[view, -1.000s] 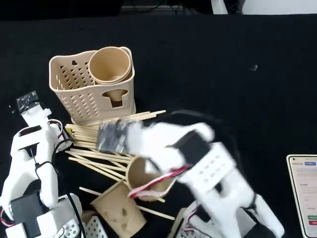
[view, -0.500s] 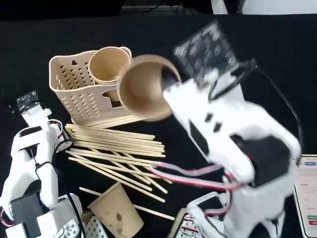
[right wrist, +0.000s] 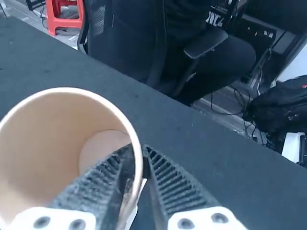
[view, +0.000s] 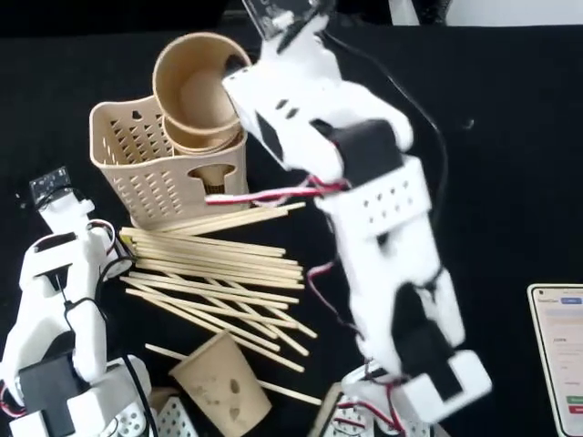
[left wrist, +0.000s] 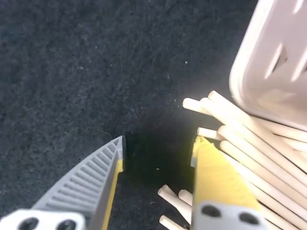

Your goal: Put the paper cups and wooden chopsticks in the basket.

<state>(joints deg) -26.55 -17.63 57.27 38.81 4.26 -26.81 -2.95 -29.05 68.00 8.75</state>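
The right gripper (right wrist: 136, 152), clamped on the rim of a tan paper cup (view: 187, 80), holds it mouth-up and tilted just above the paper cups (view: 202, 143) nested in the beige slotted plastic basket (view: 137, 177) at the far left of the black counter (view: 510, 137), so the stack lies almost directly beneath.

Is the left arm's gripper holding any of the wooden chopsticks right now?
No, the left gripper is open with bare black cloth between its jaws; the pale wooden chopsticks lie beside it.

bright, even light on the pale basket (view: 137, 177), shadows soft.
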